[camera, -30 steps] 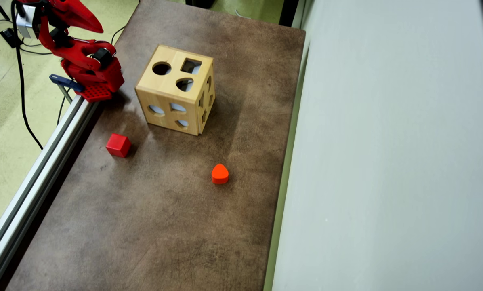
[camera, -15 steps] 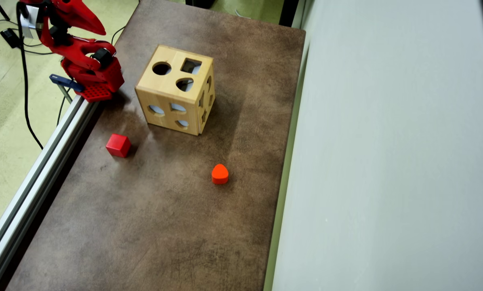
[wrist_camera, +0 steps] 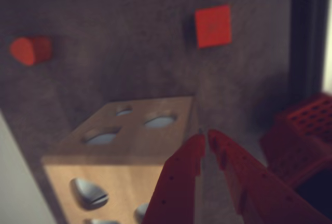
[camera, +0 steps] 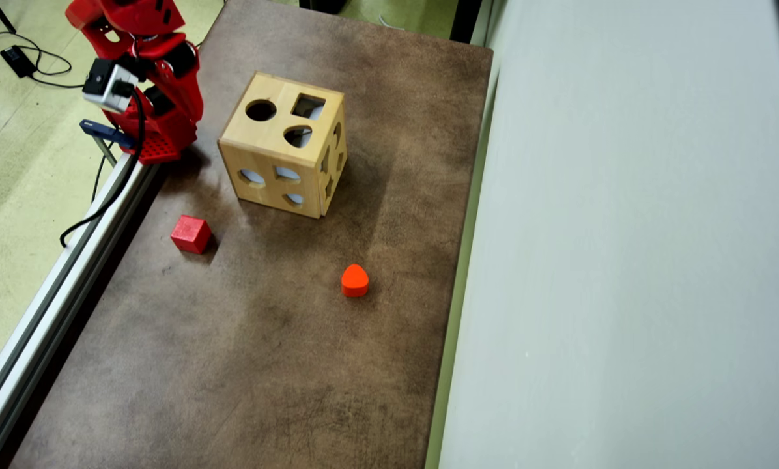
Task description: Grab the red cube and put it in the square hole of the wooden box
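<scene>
gripper [wrist_camera: 206, 133]: fingertips pressed together, empty – well short of cube
red cube [camera: 191, 234]: on mat, apart from wooden box [camera: 284, 144]
square hole [camera: 308, 106]: top face – unfilled

pale smooth wooden box [camera: 284, 144]; mottled matt brown table [camera: 246, 352].

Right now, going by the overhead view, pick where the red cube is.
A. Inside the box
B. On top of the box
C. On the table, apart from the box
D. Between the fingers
C: the red cube sits on the table, clear of the box, while the gripper stays empty up by the box.
</scene>
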{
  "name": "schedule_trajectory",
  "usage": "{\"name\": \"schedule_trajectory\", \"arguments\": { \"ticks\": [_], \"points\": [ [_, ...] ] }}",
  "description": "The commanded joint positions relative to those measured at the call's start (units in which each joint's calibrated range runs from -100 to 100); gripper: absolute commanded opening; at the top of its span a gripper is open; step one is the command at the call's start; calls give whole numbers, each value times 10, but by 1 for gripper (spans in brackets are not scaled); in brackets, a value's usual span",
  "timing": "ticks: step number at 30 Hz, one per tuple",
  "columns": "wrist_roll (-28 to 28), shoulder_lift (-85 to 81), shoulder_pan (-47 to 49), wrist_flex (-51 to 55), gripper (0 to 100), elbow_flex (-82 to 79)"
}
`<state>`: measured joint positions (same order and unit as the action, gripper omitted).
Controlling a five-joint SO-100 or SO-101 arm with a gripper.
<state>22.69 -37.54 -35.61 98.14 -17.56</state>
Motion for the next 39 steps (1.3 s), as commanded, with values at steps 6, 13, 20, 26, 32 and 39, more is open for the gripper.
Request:
{"name": "schedule_trajectory", "arguments": {
  "ticks": [6, 13, 20, 26, 32, 39],
  "points": [
    [133, 40, -129, -43, 2, -86],
    [142, 37, -139, -278, 2, -294],
    [142, 45, -139, -425, 2, -405],
    [138, 64, -134, -500, 2, -439],
    [137, 141, -133, -514, 2, -418],
    [137, 151, -130, -514, 2, -399]
  ]
}}
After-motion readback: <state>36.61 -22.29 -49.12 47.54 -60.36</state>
